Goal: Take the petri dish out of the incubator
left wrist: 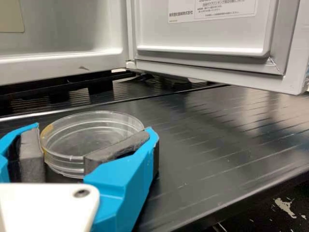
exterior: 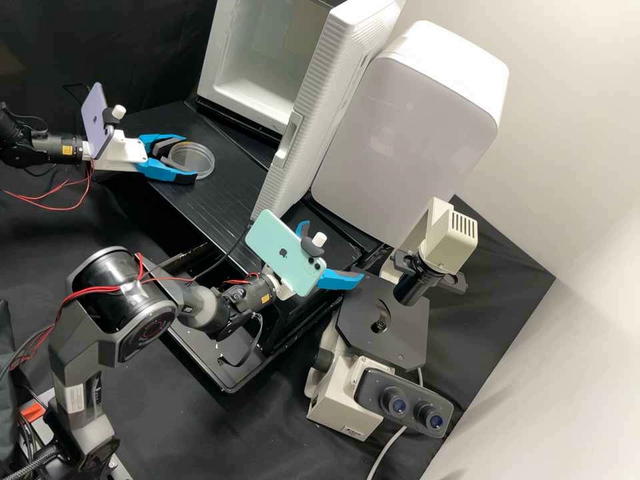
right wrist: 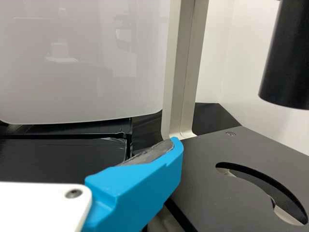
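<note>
Item one, the petri dish [left wrist: 91, 135]: clear, lidded and apparently empty. It sits on the black ribbed bench [exterior: 227, 193] in front of the incubator [exterior: 260, 60] and wholly outside its chamber, so I count the removal as essentially done. Item two, the incubator door [exterior: 320, 100]: swung wide open, which leaves the way in and out unobstructed. Item three, my left gripper [exterior: 185, 159]: low over the bench and spread to the dish's full width. Its grey pads [left wrist: 113, 151] look to be bearing on opposite sides of the rim, and I read that as a light hold across the widest part, the sensible way to carry a shallow dish level. I judge the dish's base is at the bench, or very nearly so. Item four, my right gripper [exterior: 347, 276]: parked over the edge of the microscope stage [right wrist: 241, 164], beside a glossy white cabinet [exterior: 413, 127], well apart from the dish and holding nothing I can see. It is fully open. Item five, the microscope [exterior: 380, 347]: at the near end of the bench. Outstanding: letting go of the dish cleanly without dragging it.
</note>
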Controlling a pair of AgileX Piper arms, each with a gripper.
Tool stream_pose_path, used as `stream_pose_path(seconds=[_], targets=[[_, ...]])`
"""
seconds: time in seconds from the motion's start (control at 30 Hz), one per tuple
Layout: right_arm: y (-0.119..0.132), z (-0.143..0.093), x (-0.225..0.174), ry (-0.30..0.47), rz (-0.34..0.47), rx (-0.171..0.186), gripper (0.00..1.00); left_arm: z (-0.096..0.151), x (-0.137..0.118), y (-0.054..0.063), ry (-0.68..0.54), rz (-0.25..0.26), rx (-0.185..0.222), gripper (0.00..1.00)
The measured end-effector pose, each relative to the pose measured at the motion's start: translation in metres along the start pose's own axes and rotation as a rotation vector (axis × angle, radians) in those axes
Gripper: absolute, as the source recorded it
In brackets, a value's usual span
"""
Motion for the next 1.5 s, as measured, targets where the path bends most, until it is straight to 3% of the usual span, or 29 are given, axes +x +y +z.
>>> stream_pose_path(seconds=[0.57,0.97,1.27,1.5], targets=[[0.0,0.0,0.0,0.0,0.0,0.0,1.0,-0.005,0.004,0.003,0.072,0.02,0.046,1.0],[0.0,0.0,0.0,0.0,0.0,0.0,1.0,-0.004,0.005,0.003,0.082,0.021,0.037,1.0],[0.0,0.0,0.0,0.0,0.0,0.0,1.0,0.002,0.004,0.0,0.053,0.017,-0.008,1.0],[0.0,0.0,0.0,0.0,0.0,0.0,1.0,0.008,0.001,0.0,0.011,0.018,-0.006,1.0]])
